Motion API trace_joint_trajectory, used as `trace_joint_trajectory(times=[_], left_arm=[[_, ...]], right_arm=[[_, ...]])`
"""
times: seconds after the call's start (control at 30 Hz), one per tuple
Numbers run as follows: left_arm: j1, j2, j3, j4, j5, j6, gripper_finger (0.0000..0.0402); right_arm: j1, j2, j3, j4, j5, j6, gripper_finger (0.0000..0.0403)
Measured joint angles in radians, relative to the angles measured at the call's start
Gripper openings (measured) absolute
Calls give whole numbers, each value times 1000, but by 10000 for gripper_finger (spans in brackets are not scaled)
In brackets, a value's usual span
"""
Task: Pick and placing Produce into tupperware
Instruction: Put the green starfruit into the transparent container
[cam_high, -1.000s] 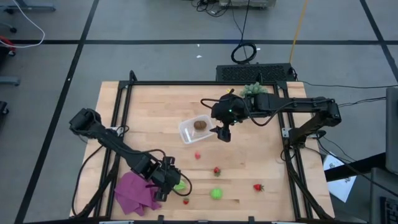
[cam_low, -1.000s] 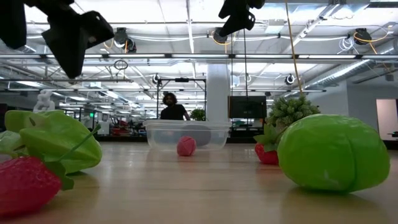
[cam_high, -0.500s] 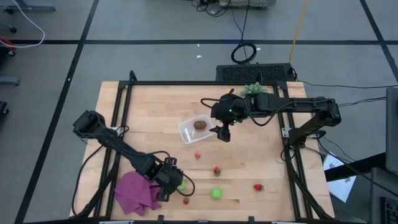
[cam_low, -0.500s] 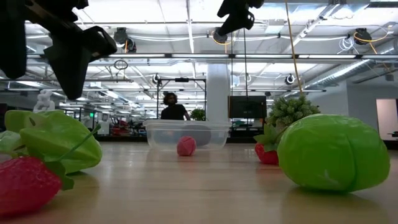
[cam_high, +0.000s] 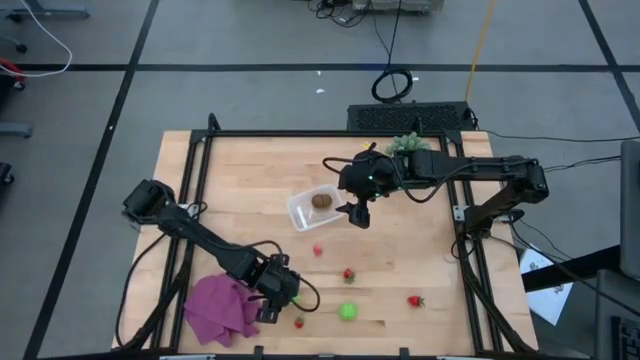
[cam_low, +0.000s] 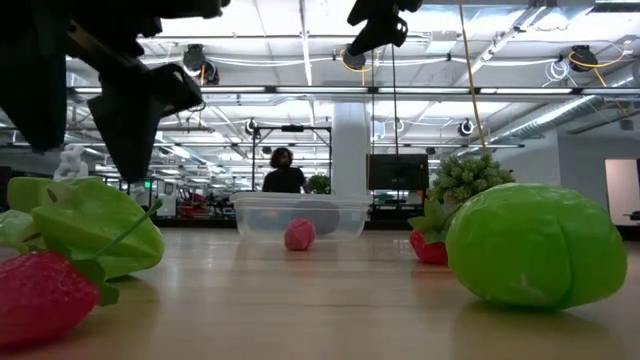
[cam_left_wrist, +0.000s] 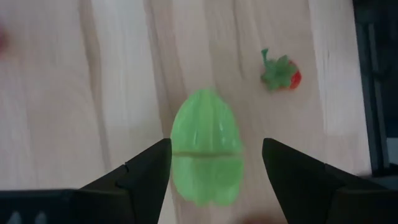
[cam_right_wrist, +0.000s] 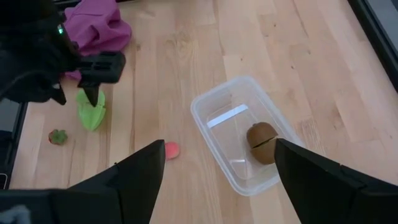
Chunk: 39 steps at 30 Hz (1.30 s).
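A ridged bright green piece (cam_left_wrist: 205, 146) lies on the table near the front edge. My left gripper (cam_left_wrist: 216, 149) hangs open just above it, one finger on either side, not touching, as the left wrist view shows. The clear tupperware (cam_high: 312, 210) stands mid-table with the brown oval (cam_high: 321, 200) inside. My right gripper (cam_high: 358, 213) waits open above the tupperware's right side. On the wood lie a pink piece (cam_high: 318, 250), red strawberries (cam_high: 348, 274) (cam_high: 414, 300) (cam_high: 298, 322) and a round green piece (cam_high: 347, 311).
A crumpled purple cloth (cam_high: 220, 310) lies just left of my left gripper. A spiky pale-green plant (cam_high: 405, 143) stands at the far edge behind the right arm. A black frame (cam_high: 190, 190) borders the table. A person (cam_low: 283, 172) stands far off in the room.
My left gripper has come down and a little toward the table's right and near edge, over the ridged green piece, staying open. The produce and the tupperware have not moved.
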<state>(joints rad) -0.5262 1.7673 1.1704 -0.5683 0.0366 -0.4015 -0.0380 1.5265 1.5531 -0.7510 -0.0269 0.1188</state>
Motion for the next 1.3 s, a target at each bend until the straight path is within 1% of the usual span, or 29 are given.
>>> trace_joint_trajectory(times=[0.33,0.7,1.3], left_arm=[[0,48,-1,16,39,-6,257],[12,75,-1,25,50,-3,257],[16,75,-1,11,42,-3,257]], right_arm=[[0,0,-18,22,-1,1,293],[0,0,-103,87,-3,1,293],[0,0,-108,142,-4,26,293]])
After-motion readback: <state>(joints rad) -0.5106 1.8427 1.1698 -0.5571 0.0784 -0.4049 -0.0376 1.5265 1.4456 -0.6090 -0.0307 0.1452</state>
